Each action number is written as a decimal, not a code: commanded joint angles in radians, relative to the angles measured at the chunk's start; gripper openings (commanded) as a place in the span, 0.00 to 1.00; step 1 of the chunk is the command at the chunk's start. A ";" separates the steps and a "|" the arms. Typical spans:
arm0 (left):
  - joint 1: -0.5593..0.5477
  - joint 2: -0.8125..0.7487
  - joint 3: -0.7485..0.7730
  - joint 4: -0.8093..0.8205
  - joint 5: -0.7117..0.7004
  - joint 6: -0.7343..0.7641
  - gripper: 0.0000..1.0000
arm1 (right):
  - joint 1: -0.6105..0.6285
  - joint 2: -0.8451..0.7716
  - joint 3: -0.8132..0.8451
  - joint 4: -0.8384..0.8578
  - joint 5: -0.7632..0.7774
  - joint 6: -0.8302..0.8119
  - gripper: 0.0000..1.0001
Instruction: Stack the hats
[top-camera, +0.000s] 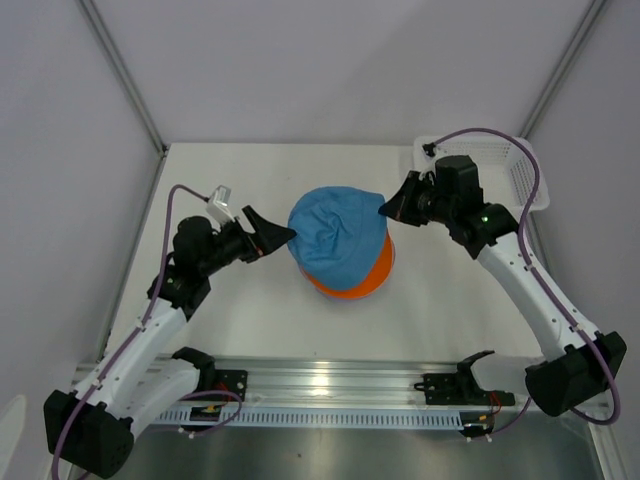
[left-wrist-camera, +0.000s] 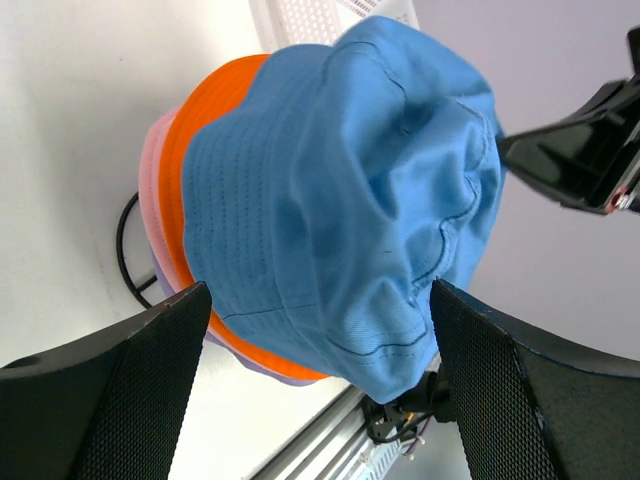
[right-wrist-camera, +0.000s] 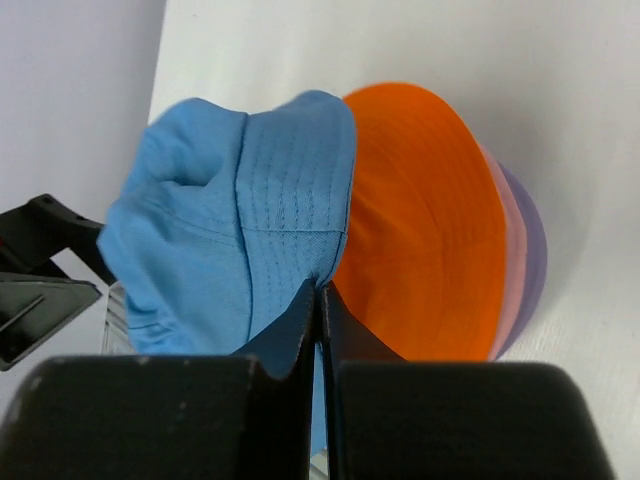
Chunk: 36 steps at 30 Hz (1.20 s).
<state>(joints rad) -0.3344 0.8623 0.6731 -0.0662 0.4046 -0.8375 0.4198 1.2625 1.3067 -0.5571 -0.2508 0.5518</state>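
Top external, mid-frame: we see the blue hat (top-camera: 338, 233) draped on the orange hat (top-camera: 365, 275); our right gripper (top-camera: 385, 212) is clamped on its brim. Our left gripper (top-camera: 288, 236) stands apart at its left edge.

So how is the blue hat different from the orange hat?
The blue hat sits on top, the orange hat under it. Blue is crumpled and lopsided; orange's brim lies smooth. The right gripper pinches blue's brim; nothing grips orange. Both are soft brimmed hats in one stack.
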 joint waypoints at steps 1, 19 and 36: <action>-0.006 -0.017 -0.020 -0.001 -0.033 -0.020 0.93 | -0.021 -0.067 -0.053 0.008 0.062 0.030 0.00; -0.006 0.063 -0.101 0.236 0.055 -0.236 0.82 | -0.110 -0.221 -0.441 0.224 0.021 0.122 0.00; -0.074 0.190 -0.126 0.468 0.092 -0.373 0.59 | -0.116 -0.261 -0.520 0.286 0.024 0.148 0.00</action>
<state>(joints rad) -0.3836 1.0328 0.4999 0.3508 0.4824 -1.1961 0.3054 1.0004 0.7883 -0.2634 -0.2413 0.7040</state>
